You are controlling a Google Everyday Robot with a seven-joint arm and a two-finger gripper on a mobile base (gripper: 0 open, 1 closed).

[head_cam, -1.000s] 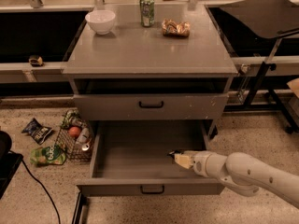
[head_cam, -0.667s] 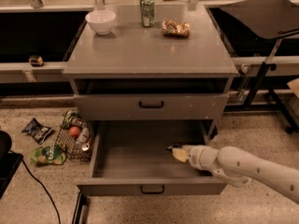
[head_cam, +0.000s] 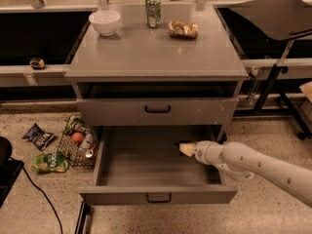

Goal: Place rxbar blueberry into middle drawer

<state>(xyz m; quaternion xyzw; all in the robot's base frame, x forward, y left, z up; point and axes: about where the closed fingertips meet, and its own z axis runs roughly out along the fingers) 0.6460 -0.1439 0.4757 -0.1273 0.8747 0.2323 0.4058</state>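
Observation:
The middle drawer (head_cam: 122, 179) is pulled wide open at the bottom of the grey cabinet, showing its plain grey tray, low front panel and small black handle. My gripper (head_cam: 186, 148) reaches in from the right on a pale arm and sits over the right rear part of the tray. A small dark sliver at its tip is the rxbar blueberry (head_cam: 180, 143), mostly hidden by the gripper. The gripper is opening around it, just above the drawer floor.
A closed taller-fronted drawer (head_cam: 157, 111) is above. On the cabinet top (head_cam: 146, 52) are a white bowl (head_cam: 105, 21), a green can (head_cam: 153, 5) and a golden-brown snack bag (head_cam: 183, 29). A wire basket (head_cam: 78, 145) and snack bags (head_cam: 39, 136) lie on the floor at left.
My gripper has moved deeper into the drawer, toward its back, carrying the dark bar with it. The drawer has stayed open.

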